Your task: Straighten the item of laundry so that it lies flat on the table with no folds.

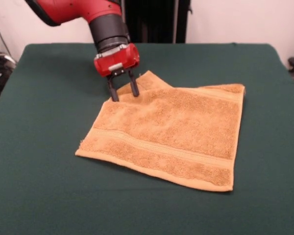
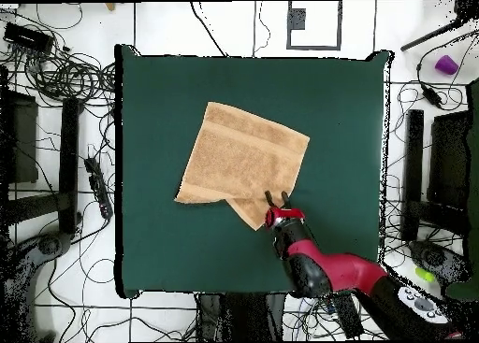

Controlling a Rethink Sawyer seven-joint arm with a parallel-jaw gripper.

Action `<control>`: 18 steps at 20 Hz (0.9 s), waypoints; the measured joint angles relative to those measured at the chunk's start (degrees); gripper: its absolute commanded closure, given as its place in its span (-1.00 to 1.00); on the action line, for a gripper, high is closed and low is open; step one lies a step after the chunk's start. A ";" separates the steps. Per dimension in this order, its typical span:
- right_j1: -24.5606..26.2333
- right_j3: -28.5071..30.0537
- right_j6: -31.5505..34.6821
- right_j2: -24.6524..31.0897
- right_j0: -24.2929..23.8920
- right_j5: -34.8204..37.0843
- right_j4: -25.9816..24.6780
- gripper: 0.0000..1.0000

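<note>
The towel point(image 1: 171, 134) is a golden-orange terry all over — one shade, broken only by woven band stripes of the same colour: one runs across it toward 6 o'clock in the front view, another along its edge toward 2 o'clock. A flap of the same orange pokes out at its 11 o'clock corner. The table point(image 1: 39, 186) is dark green throughout, plain and unpatterned. The arm point(image 1: 78, 10) is bright red with a black segment; the gripper point(image 1: 122, 92) has a red housing with a small pale grey patch — its two fingers point(image 1: 111, 91) are black. In the overhead view the towel point(image 2: 241, 162) reads paler tan-orange against the green table point(image 2: 346, 106), and the floor point(image 2: 412, 12) beyond is white with dark seam lines.
</note>
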 measured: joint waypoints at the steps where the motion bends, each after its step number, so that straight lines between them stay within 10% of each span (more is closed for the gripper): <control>1: -0.75 -0.42 0.00 0.02 1.32 1.31 2.12 -1.00; 18: -4.99 -12.80 0.01 1.89 11.34 24.76 29.42 -1.00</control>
